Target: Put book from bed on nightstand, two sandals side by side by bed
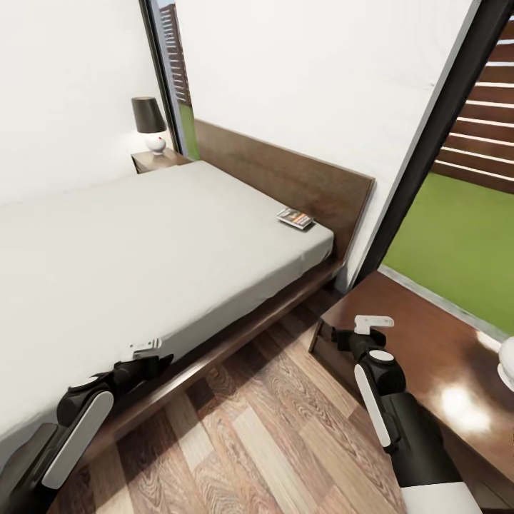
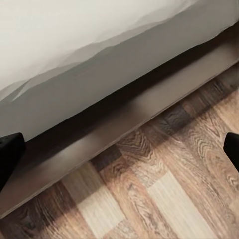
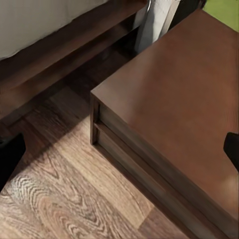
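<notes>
Book [image 1: 295,218] lies on bed [image 1: 143,243] mattress, near headboard corner. My left gripper [image 1: 145,349] by bed edge, fingers apart. My right gripper [image 1: 373,324] over nightstand [image 1: 428,357] corner, fingers apart.

You've got a pale grey-white mattress [image 1: 143,243] sitting in the bed's dark brown frame [image 1: 285,175], with the book [image 1: 295,218] showing whitish-grey with orange and black print. Your floor [image 1: 271,428] runs in mixed light and dark brown woodgrain planks, the nightstand [image 1: 435,357] gleams glossy dark brown, and the lamp [image 1: 150,123] wears a black shade over a white base.
</notes>
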Controlling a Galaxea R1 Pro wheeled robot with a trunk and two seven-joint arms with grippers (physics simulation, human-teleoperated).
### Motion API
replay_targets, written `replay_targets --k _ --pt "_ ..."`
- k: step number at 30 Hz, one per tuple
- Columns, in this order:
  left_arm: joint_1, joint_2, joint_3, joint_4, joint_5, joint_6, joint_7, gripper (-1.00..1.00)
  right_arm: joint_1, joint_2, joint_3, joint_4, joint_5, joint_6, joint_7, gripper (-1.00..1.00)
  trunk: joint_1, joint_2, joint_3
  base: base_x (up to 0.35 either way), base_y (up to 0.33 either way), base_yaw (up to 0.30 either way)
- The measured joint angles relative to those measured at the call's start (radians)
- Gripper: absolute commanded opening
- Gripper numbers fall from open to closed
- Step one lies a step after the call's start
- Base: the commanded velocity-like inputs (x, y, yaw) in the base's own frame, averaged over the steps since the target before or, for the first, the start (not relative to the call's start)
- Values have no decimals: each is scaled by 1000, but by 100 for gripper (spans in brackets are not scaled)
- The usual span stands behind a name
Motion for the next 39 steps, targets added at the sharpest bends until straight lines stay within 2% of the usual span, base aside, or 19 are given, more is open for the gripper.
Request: replay_targets --k 31,39 --pt "-1 -1 1 1 0 3 -1 100 0 0 0 -3 2 -2 0 100 -119 217 97 1 0 0" --pt "-3 -1 74 1 1 14 0 100 0 0 0 -3 2 -2 0 100 -150 273 122 0 0 0"
